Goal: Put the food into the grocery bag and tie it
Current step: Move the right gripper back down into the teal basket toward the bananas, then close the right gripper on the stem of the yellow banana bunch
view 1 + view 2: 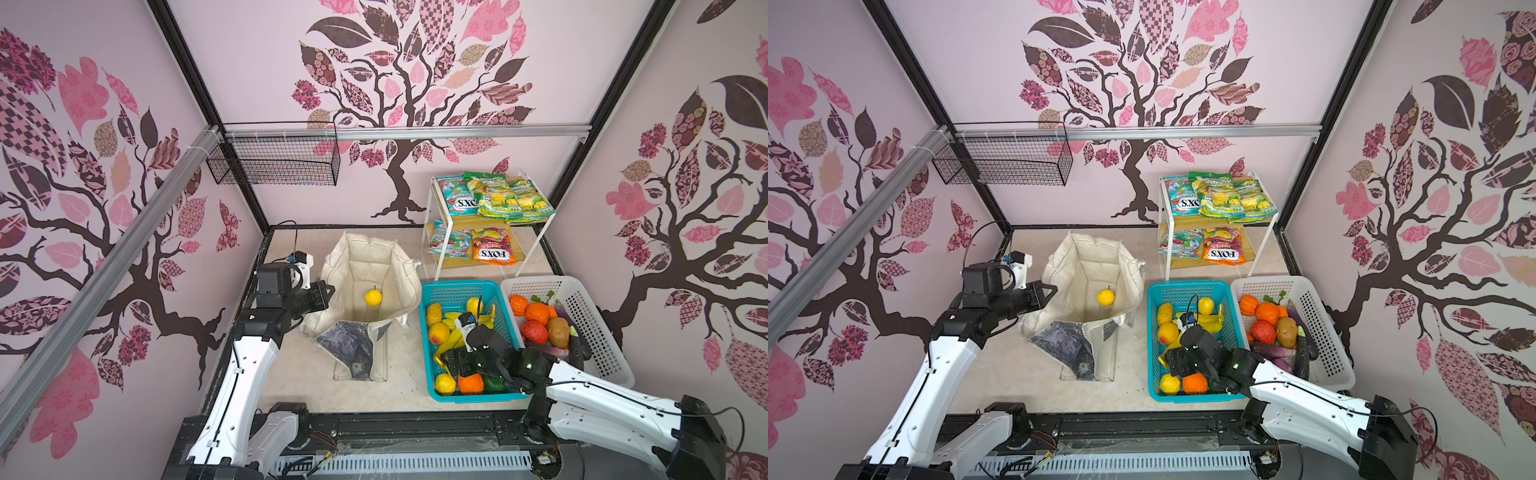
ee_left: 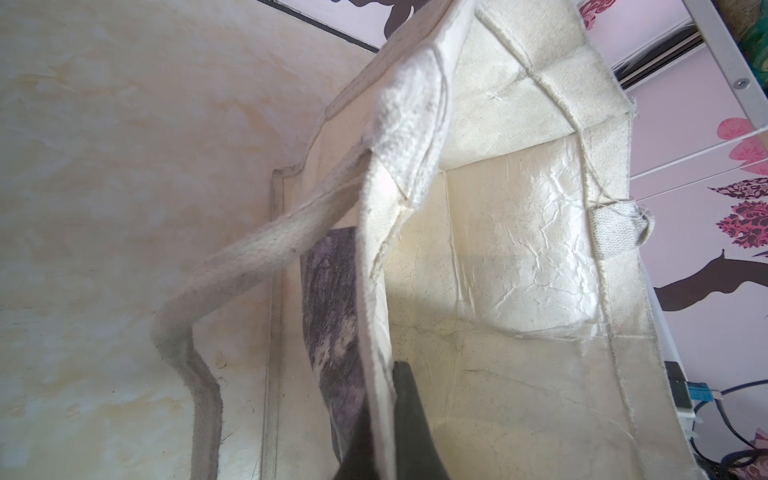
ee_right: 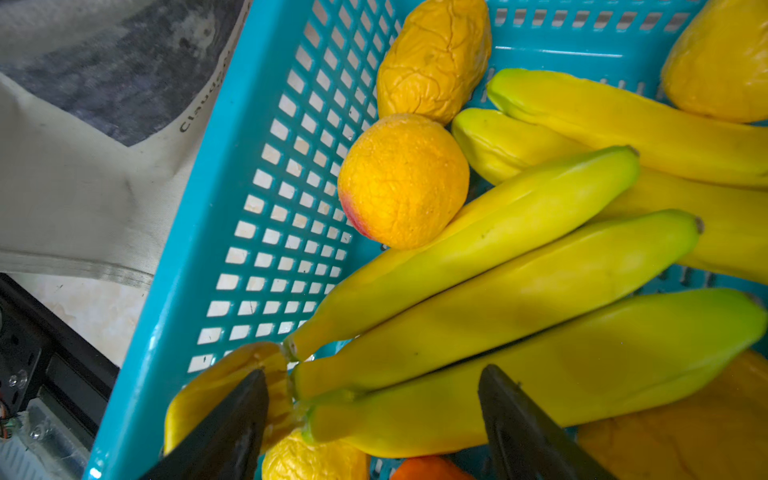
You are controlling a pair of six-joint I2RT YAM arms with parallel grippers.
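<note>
While the left tool (image 1: 327, 292) is clamped on the rim of the grocery bag (image 1: 358, 257), holding that side of the cream tote up so its mouth gapes, the right tool (image 3: 372, 374) hangs low inside the teal basket (image 1: 457, 287). Its jaws are apart, astride the stem end of the banana bunch (image 3: 519, 299). As far as the wrist view shows, nothing is gripped there yet. The bag stands on the tabletop (image 1: 307, 374) just beside the basket, with one yellow fruit (image 1: 372, 297) on its floor. The rest of the food sits in the teal basket, in the white basket (image 1: 598, 328) and, as snack packets (image 1: 494, 199), on the shelf rack (image 1: 521, 249) at the back.

Several things could go wrong. The bananas are smooth and curved, and a grip so near the stems would leave most of the bunch hanging, so it may swivel or slide out during the lift. One finger (image 3: 232, 424) lies over the bunch's own yellow stem crown, which could be knocked aside. The round peach-coloured fruit (image 3: 403, 183) touches the bunch and may roll. The bag is held by one side only, its front panel slumped. A long bunch catching that rim could tug the canvas out of the pinch and collapse the opening.
</note>
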